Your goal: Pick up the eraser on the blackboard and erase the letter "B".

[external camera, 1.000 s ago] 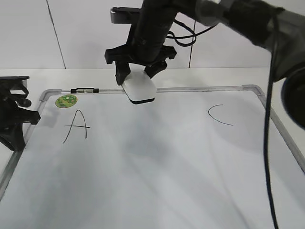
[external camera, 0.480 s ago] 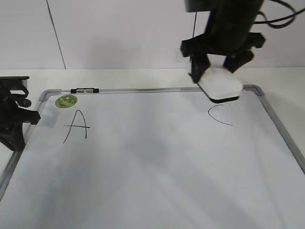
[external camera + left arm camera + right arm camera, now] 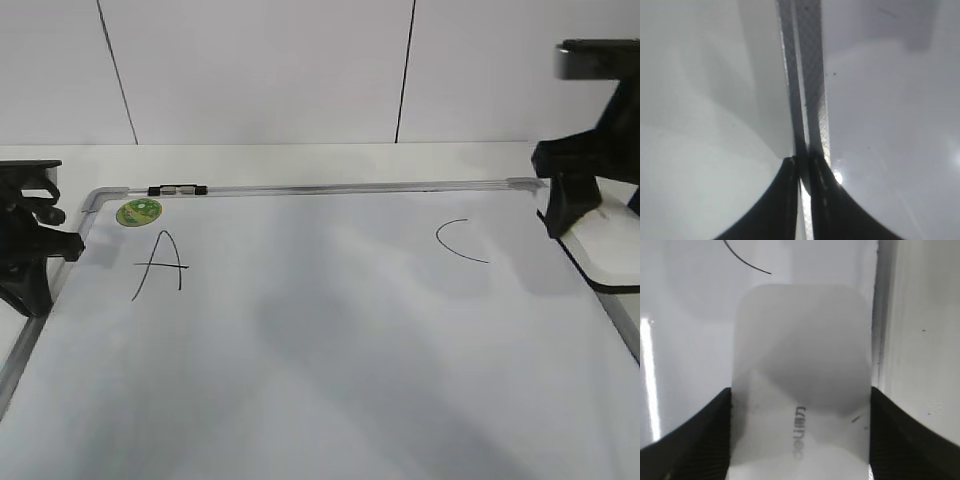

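Note:
The blackboard (image 3: 330, 380) is a white board with a grey frame. It bears a letter "A" (image 3: 160, 264) at the left and a "C" (image 3: 458, 241) at the right. No letter "B" shows on it. My right gripper (image 3: 600, 225) is shut on the white eraser (image 3: 612, 256) at the board's right edge. In the right wrist view the eraser (image 3: 802, 365) fills the gap between the jaws (image 3: 800, 435), with the "C" stroke (image 3: 745, 262) just beyond it. My left gripper (image 3: 35, 250) is shut and empty at the board's left edge, over the frame (image 3: 810, 75).
A small round green sticker (image 3: 139, 211) sits at the board's top left corner. A black and silver clip (image 3: 178, 189) lies on the top frame. The board's right frame (image 3: 875, 315) runs beside the eraser. A white wall stands behind the table.
My right gripper has carried the eraser from the board's top middle rightward, past the "C", to the right edge and lower. The left arm has not moved.

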Robot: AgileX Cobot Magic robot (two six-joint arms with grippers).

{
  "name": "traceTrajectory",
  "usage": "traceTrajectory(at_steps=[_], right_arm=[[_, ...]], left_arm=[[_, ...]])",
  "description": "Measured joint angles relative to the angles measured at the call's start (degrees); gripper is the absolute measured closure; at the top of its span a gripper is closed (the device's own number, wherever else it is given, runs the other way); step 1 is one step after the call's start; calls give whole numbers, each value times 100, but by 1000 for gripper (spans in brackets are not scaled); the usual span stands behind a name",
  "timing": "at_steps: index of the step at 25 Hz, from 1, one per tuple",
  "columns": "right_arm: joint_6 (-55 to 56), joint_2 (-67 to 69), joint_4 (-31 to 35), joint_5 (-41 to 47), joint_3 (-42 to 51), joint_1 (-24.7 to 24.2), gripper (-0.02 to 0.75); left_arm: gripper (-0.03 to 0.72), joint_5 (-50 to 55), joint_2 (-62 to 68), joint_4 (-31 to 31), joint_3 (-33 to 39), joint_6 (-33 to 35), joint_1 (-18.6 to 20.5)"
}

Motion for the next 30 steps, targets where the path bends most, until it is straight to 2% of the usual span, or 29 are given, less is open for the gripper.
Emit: traceTrajectory(at_steps=[5, 9, 12, 24, 30], right_arm=[[-2, -82, 0, -935, 694, -299, 197], [-176, -31, -200, -1541, 896, -390, 197], [-203, 158, -441, -1749, 909, -438, 197], [-296, 928, -652, -2493, 912, -487, 197], [-322, 1142, -731, -2559, 912, -487, 197]], left_arm=[[667, 34, 0, 10, 0, 0, 0], [667, 47, 0, 10, 0, 0, 0], [667, 60, 4, 0, 0, 0, 0], [667, 100, 4, 0, -4, 0, 0], [667, 105, 4, 0, -4, 0, 0]])
